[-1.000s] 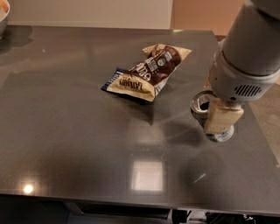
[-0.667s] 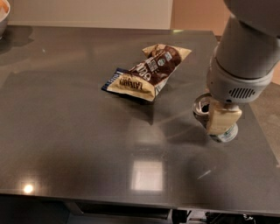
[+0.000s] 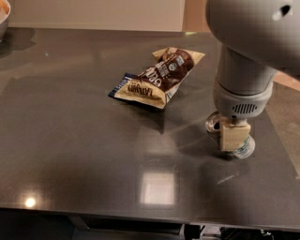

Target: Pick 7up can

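My hand (image 3: pixel 233 137) sat low over the counter (image 3: pixel 84 150), right of the snack bag (image 3: pixel 157 78), with the 7up can (image 3: pixel 213 123) directly beneath it, silver rim showing on the bag's side; whether I had it clamped, I couldn't tell

A kitchen or snack room seems to be shown: a wide, dark, shiny counter (image 3: pixel 70 140) is seen under the gripper (image 3: pixel 233 136), which is held low at the 7up can (image 3: pixel 214 124) near the counter's right side. A crinkled snack bag (image 3: pixel 157 77) is laid up and to the left of the gripper, and the edge of a bowl (image 3: pixel 3 18) is seen far to its left at the back. A pale wall (image 3: pixel 93 14) is seen behind the gripper.
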